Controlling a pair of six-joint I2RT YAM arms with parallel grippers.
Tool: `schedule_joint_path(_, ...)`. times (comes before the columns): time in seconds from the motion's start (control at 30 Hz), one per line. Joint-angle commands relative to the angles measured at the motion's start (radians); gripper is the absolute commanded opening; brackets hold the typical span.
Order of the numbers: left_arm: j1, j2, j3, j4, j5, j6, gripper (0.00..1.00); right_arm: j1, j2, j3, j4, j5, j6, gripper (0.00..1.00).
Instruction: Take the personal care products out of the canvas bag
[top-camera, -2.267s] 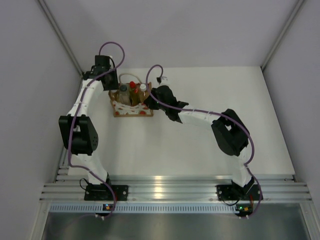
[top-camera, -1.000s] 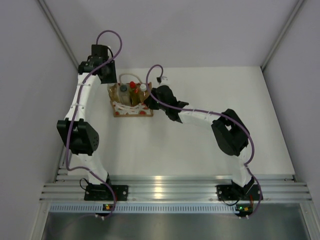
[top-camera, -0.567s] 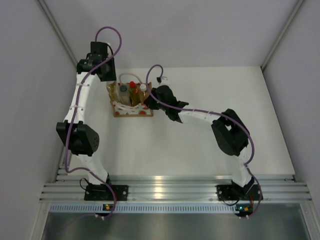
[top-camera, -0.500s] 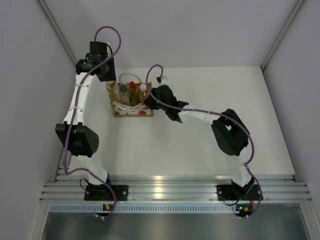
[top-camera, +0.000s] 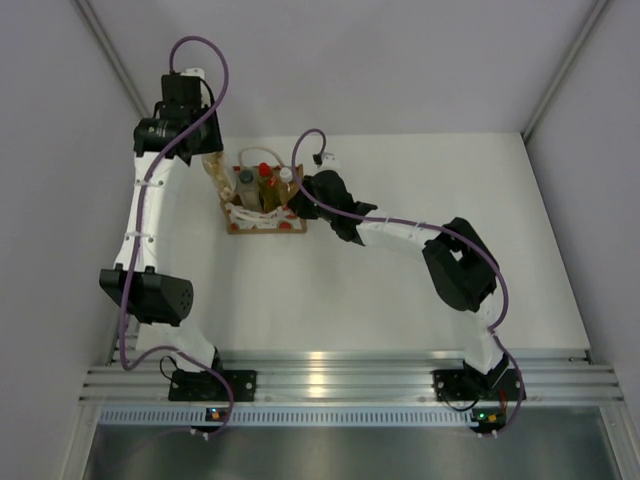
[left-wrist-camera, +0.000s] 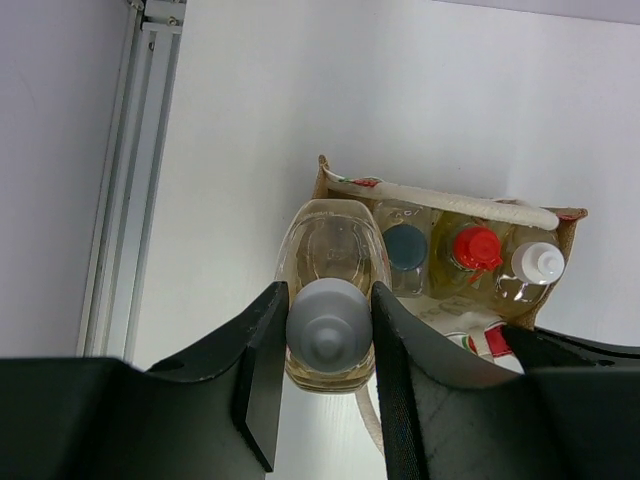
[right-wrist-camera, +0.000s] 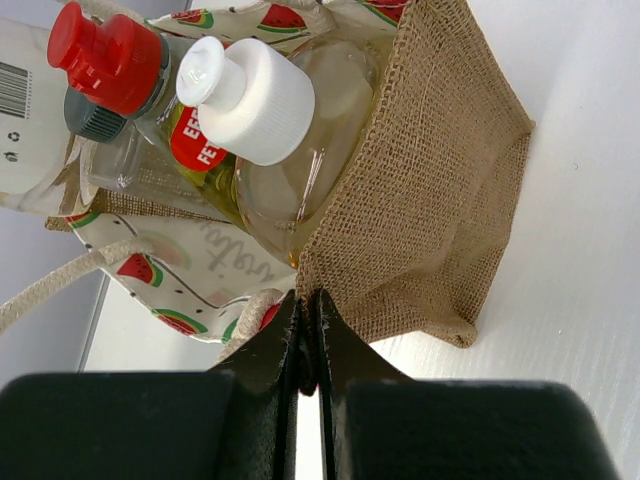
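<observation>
My left gripper (left-wrist-camera: 328, 325) is shut on the cap of a clear amber-liquid bottle (left-wrist-camera: 331, 245) and holds it in the air over the left end of the canvas bag (left-wrist-camera: 340, 184); in the top view the bottle (top-camera: 213, 171) hangs below the left gripper (top-camera: 200, 148). Three bottles stand in the bag (top-camera: 266, 222): dark-capped (left-wrist-camera: 405, 246), red-capped yellow-green (left-wrist-camera: 476, 248), white-capped amber (left-wrist-camera: 537, 263). My right gripper (right-wrist-camera: 309, 305) is shut on the burlap rim of the bag (right-wrist-camera: 440, 200) at its right end, next to the white-capped bottle (right-wrist-camera: 245, 100).
The bag stands at the back left of the white table (top-camera: 400, 290). A grey wall with a metal rail (left-wrist-camera: 125, 180) runs close on the left. White rope handles (right-wrist-camera: 60, 290) hang off the bag's printed front panel.
My left gripper has risen and moved back-left, lifting the amber bottle up out of the bag's left end. The right gripper has stayed shut on the bag's rim.
</observation>
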Motion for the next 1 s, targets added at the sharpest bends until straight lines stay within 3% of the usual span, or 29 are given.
schedule_joint_path(0.0, 0.002, -0.102, 0.070, 0.072, -0.082, -0.007, 0.00, -0.012, 0.069, -0.023, -0.187, -0.013, -0.025, 0.00)
schedule_joint_path(0.53, 0.002, -0.206, 0.030, 0.046, -0.136, -0.042, 0.00, -0.014, 0.077, -0.018, -0.189, -0.018, -0.026, 0.00)
schedule_joint_path(0.97, 0.002, -0.435, -0.432, 0.109, -0.139, -0.177, 0.00, -0.017, 0.072, -0.001, -0.195, -0.018, -0.036, 0.00)
